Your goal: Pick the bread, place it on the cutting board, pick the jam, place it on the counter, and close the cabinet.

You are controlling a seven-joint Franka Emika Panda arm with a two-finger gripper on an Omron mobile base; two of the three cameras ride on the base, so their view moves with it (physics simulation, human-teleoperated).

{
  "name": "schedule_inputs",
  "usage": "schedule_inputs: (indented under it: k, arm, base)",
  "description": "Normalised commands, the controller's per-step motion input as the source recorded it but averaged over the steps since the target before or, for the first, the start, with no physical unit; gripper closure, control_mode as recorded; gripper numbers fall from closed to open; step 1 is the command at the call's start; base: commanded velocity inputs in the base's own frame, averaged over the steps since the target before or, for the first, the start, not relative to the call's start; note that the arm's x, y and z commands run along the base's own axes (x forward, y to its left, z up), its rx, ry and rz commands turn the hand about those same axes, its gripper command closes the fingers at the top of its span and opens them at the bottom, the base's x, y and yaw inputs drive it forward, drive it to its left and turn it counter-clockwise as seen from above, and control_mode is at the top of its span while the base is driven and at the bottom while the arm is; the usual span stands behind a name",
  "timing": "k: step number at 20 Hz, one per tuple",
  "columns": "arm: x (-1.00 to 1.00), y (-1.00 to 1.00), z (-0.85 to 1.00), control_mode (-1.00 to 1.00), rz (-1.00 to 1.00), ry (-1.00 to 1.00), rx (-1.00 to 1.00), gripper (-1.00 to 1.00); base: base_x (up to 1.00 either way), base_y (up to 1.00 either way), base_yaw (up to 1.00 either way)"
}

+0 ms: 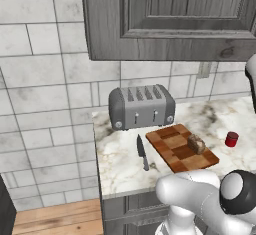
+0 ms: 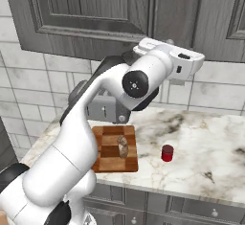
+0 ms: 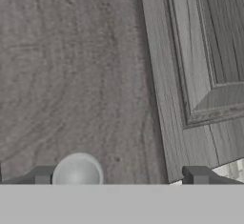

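Toaster (image 1: 142, 106), knife (image 1: 142, 152) beside cutting board (image 1: 181, 148); bread (image 1: 196, 143) on it.

The arm (image 2: 91, 123) is glossy white with rounded links, black joint bands, and a round dark cap.

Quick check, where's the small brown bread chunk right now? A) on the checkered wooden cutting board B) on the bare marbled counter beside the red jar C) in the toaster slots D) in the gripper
A: the small brown bread chunk sits on the checkered wooden cutting board, apart from the small red jar on the marbled counter.
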Motion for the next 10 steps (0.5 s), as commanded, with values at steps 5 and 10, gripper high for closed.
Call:
schedule_inputs:
  k: [5, 10]
  arm:
    - [0.3, -0.12, -0.02, -1.0, 0.0, -0.01, 0.0, -1.0]
    - [0.29, -0.13, -0.02, -1.0, 0.0, -0.01, 0.0, -1.0]
  base:
    - [0.0, 0.0, 0.0]
    - [0.0, 0.0, 0.0]
